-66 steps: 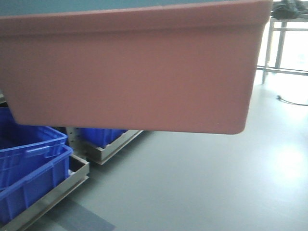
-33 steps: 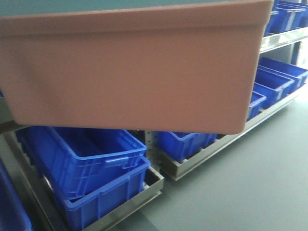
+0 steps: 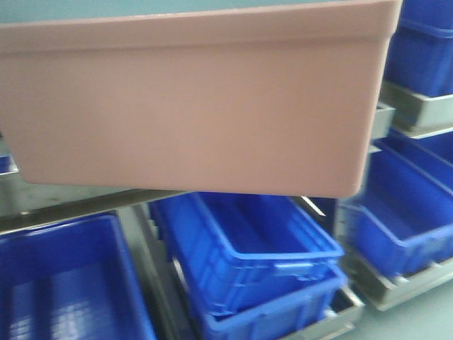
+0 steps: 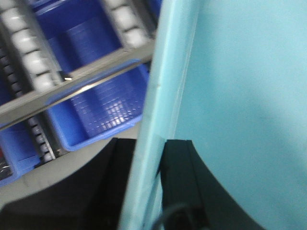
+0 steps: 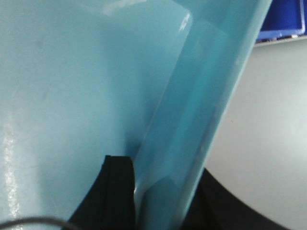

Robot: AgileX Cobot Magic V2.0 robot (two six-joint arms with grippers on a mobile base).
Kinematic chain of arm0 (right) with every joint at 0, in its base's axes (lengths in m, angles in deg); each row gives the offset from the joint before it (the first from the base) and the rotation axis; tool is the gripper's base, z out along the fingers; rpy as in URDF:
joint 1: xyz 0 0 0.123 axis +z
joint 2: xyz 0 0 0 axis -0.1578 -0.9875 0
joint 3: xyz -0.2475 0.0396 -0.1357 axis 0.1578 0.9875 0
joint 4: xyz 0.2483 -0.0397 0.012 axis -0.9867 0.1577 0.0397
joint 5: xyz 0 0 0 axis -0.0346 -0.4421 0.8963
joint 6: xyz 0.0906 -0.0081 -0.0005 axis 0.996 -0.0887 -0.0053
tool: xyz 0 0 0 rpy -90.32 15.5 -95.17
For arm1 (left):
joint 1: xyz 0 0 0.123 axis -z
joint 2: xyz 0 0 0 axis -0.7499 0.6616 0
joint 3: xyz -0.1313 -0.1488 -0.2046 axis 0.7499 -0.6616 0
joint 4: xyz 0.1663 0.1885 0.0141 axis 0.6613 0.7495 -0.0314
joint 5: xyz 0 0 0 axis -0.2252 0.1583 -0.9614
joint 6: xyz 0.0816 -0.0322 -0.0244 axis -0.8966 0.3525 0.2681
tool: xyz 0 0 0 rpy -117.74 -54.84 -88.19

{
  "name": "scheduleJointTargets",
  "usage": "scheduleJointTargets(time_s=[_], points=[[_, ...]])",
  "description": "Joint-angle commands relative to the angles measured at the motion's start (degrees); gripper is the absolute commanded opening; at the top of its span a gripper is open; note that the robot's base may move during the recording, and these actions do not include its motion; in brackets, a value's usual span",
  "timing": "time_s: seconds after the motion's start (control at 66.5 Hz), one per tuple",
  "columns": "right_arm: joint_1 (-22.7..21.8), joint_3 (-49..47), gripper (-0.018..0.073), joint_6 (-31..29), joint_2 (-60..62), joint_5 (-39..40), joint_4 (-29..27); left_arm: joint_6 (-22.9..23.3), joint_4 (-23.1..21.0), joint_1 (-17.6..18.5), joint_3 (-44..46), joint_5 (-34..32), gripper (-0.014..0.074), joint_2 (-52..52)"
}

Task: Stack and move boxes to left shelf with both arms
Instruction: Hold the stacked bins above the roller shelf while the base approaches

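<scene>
Two boxes, blue box (image 4: 240, 96) nested in pink box (image 3: 191, 106). Jaws of left gripper (image 4: 151, 160) and right gripper (image 5: 160, 184) each pinch its thin wall. Smooth plastic, probably light but slippery.

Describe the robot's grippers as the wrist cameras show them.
Left gripper: matte black fingers with curved outer edges, a thin dark cable loop below. Right gripper: also black, squared fingertip, thin dark cable lower left. No markings visible.

Soft even light, motion blur, slight glare
</scene>
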Motion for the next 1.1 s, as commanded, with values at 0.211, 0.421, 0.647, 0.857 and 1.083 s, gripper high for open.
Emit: scheduleJointTargets(time_s=[0.211, 0.421, 0.647, 0.857, 1.083], points=[[1.9, -2.5, 0.0055, 0.2, 2.2, 13.8, -4.4, 0.0, -7.9, 2.8, 2.7, -11.8, -0.0009, -2.8], [1.9, -2.5, 0.0055, 0.2, 2.2, 13.8, -4.4, 0.0, -7.9, 2.8, 2.7, -11.8, -0.0009, -2.8], [1.9, -2.5, 0.0055, 0.2, 2.2, 13.8, -4.4, 0.0, -7.9, 2.8, 2.7, -11.8, -0.0009, -2.8], [1.9, -2.5, 0.0055, 0.2, 2.2, 13.8, -4.4, 0.0, -7.9, 2.8, 2.7, -11.8, -0.0009, -2.8], [1.9, -2.5, 0.0055, 0.2, 2.2, 13.8, -4.4, 0.0, -7.9, 2.8, 2.7, -11.8, -0.0009, -2.8]])
